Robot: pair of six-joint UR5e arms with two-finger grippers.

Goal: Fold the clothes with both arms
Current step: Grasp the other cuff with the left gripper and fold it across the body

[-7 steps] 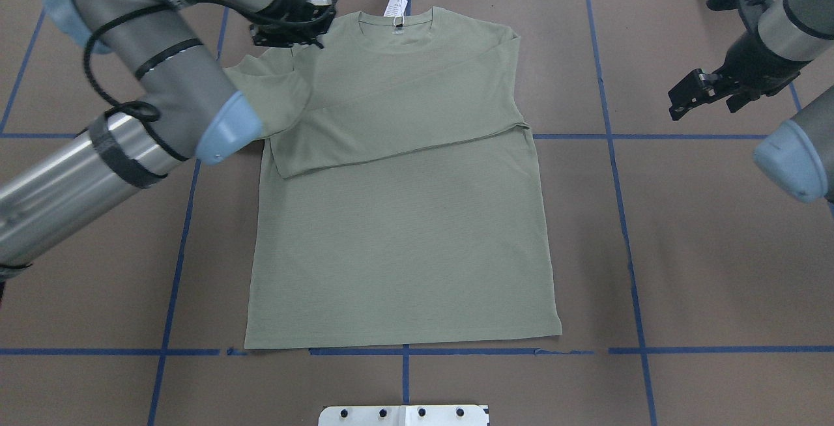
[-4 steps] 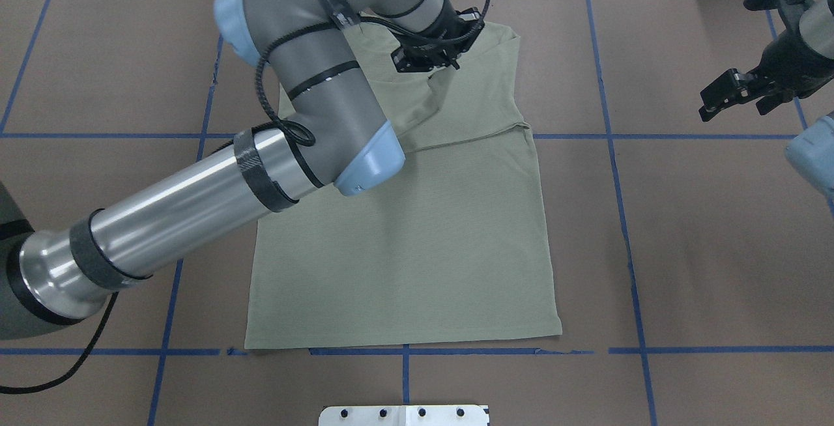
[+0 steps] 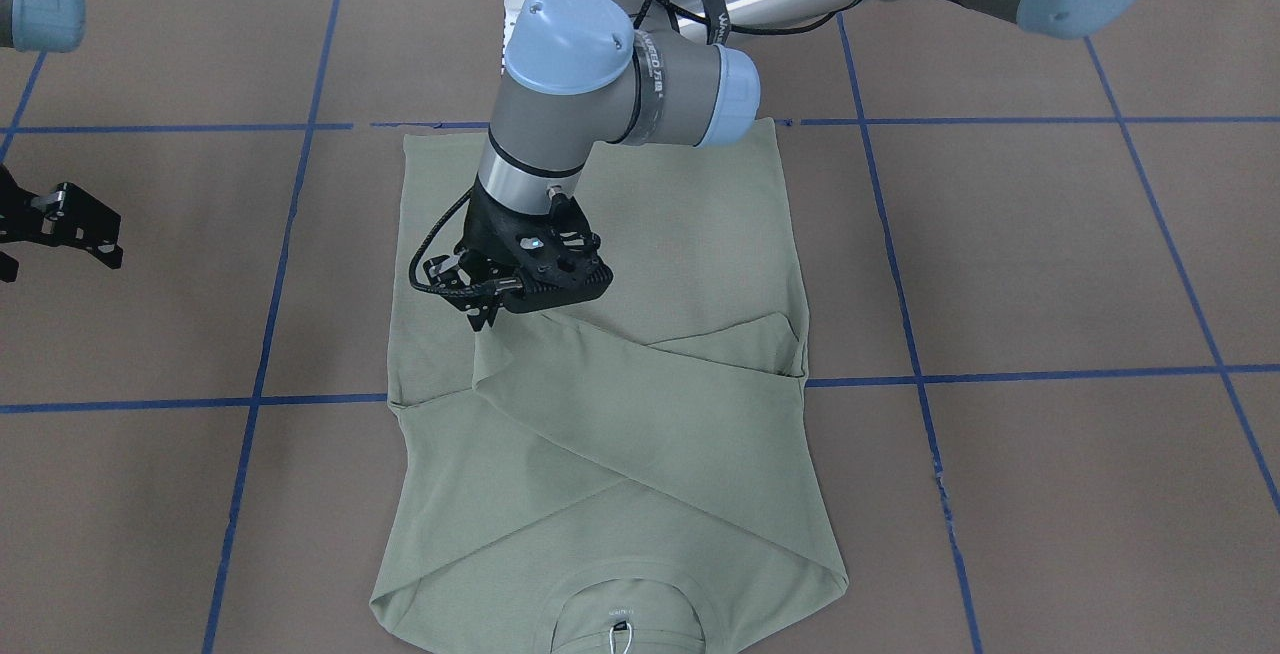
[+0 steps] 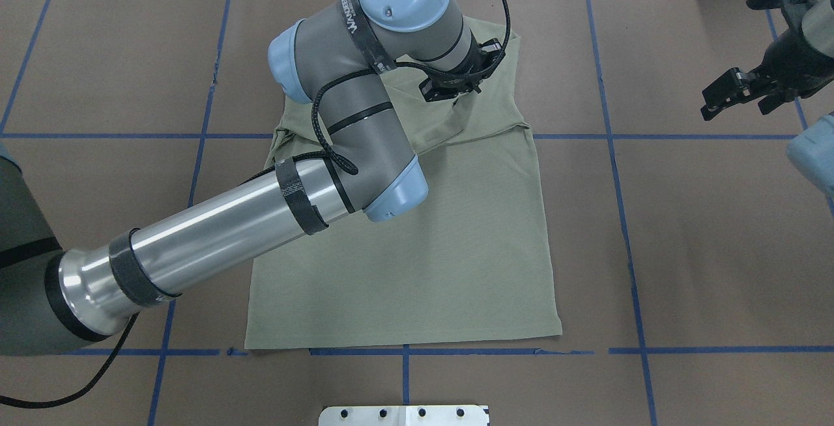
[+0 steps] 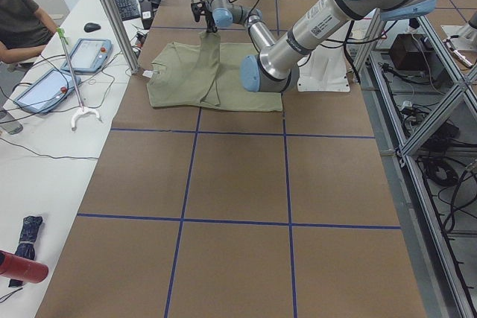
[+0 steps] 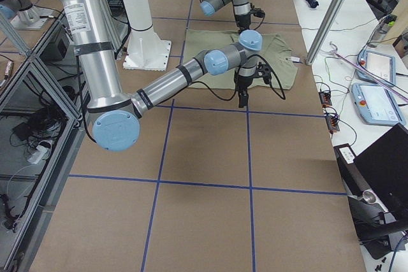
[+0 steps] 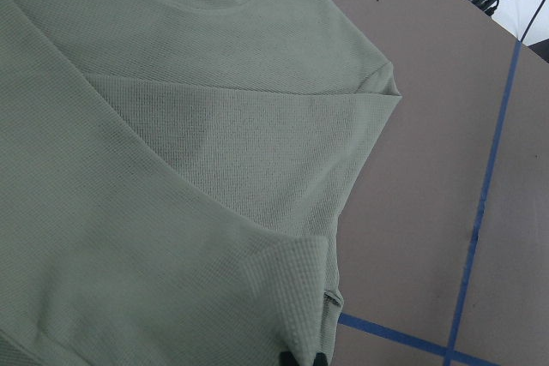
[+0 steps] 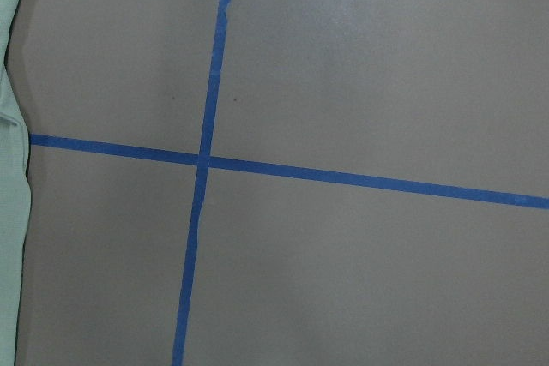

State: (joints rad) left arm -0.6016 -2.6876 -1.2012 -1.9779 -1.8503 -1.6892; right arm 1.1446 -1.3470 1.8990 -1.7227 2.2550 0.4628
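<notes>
The sage-green shirt (image 4: 423,250) lies flat on the brown table, neck toward the far edge. It also shows in the front view (image 3: 700,234), where the neck (image 3: 625,609) is at the bottom. One sleeve lies folded across the chest. My left gripper (image 4: 451,95) is shut on the other sleeve's cuff and holds it over the shirt's right chest. It shows in the front view (image 3: 487,317), and the left wrist view shows fabric (image 7: 171,169) pinched at the bottom edge. My right gripper (image 4: 713,103) is open and empty, off the shirt to the right; it also shows in the front view (image 3: 95,239).
Blue tape lines (image 4: 612,136) grid the table. The white pedestal base (image 4: 404,415) sits at the near edge. An operator (image 5: 22,20) and tablets (image 5: 48,83) are on the side bench beyond the table's far edge. The right wrist view shows bare table and the shirt's edge (image 8: 13,212).
My left gripper has carried the sleeve from the shirt's left shoulder rightward across the chest. My right gripper has drawn back a little to the right.
</notes>
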